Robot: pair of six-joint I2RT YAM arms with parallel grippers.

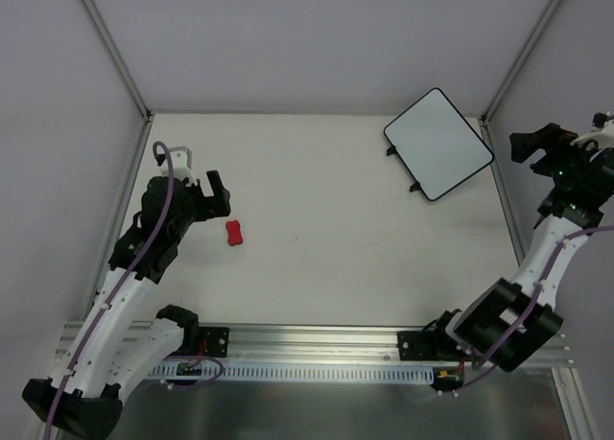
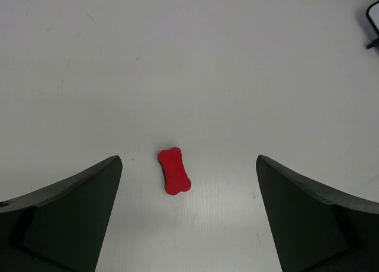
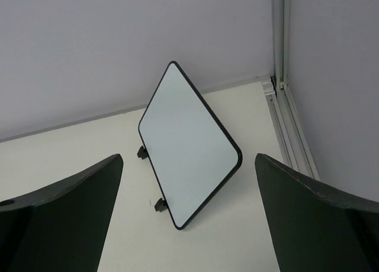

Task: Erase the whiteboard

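Note:
The whiteboard [image 1: 438,143] lies at the far right of the table, white and blank with a thin black rim and small black feet. It also shows in the right wrist view [image 3: 189,144], ahead of my right gripper [image 3: 188,216], which is open and empty. My right gripper [image 1: 537,145] hangs just right of the board, apart from it. A small red bone-shaped eraser [image 1: 234,233] lies on the table at the left. My left gripper [image 1: 219,193] is open and empty, a little behind and left of it. In the left wrist view the eraser [image 2: 174,170] lies between the open jaws, untouched.
White walls with metal corner posts [image 1: 115,52] enclose the table on three sides. An aluminium rail [image 1: 317,349] runs along the near edge, holding both arm bases. The board's rim corner shows at the top right of the left wrist view [image 2: 373,17].

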